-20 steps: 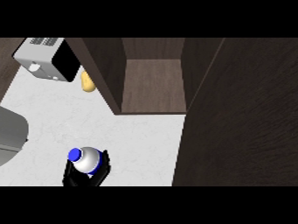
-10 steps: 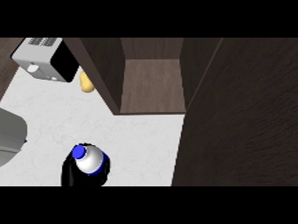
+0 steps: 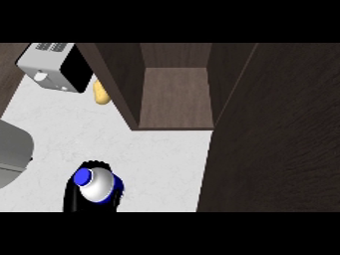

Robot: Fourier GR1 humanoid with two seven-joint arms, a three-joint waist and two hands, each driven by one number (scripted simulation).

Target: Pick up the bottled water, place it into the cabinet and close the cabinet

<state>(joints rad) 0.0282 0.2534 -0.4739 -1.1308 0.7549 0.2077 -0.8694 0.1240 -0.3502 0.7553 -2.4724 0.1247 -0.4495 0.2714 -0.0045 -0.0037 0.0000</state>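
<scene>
Robot hand (image 3: 78, 195), near-left at view's lower edge, curled round bottled water (image 3: 97, 185), blue cap up. Which arm: cannot tell. Step: carry. Next: move far-right into open cabinet (image 3: 174, 97) shelf.

1. Lighting: even, diffuse; source direction cannot be told.
2. Brightest area: white counter (image 3: 154, 149).
3. Dimmest areas: dark cabinet (image 3: 174, 94) interior and its door (image 3: 283, 139).
4. Shadows: none visible.
5. Glare: small highlight on the bottled water (image 3: 97, 184).
</scene>
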